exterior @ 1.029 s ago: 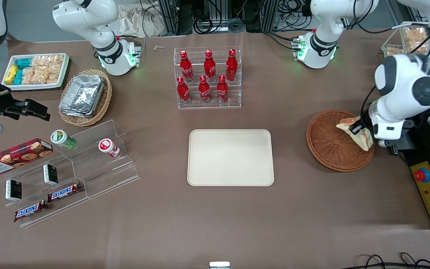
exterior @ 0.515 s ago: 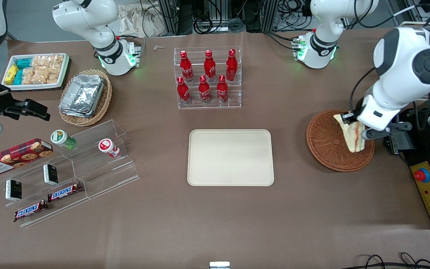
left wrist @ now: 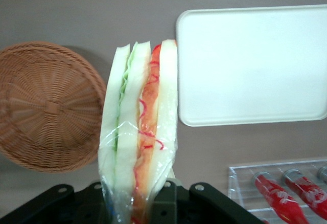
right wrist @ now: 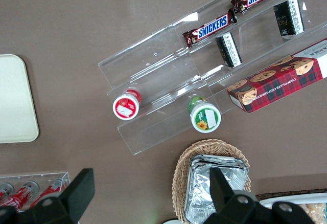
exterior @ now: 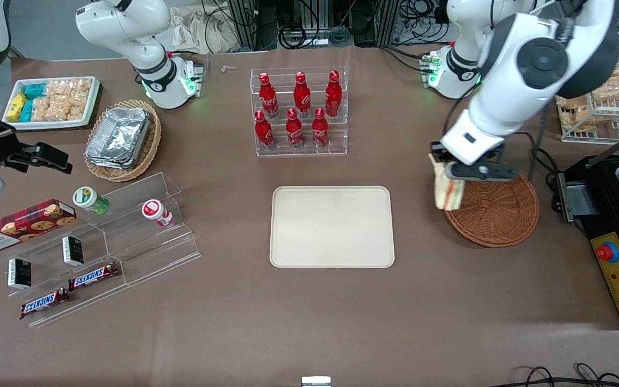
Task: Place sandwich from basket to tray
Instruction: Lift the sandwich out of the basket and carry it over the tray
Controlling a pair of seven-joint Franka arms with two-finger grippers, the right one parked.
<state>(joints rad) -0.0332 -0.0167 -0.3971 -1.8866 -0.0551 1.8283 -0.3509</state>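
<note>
Gripper [exterior: 445,171]: jaws clamped on one end of the sandwich [exterior: 447,189], which hangs free above the basket [exterior: 495,212] rim, on the side facing the tray [exterior: 332,226].

Sandwich: film-wrapped; judged light, soft, easily crushed, wrapper likely slippery. The grip sits at one end of the wedge; pressure there should stay gentle.

Basket: empty, toward the working arm's edge of the desk.

Tray: bare, mid-desk.

Bottle rack [exterior: 299,113]: farther from the front camera than the tray, off the direct line.

Obstructions: none visible between sandwich and tray.
</note>
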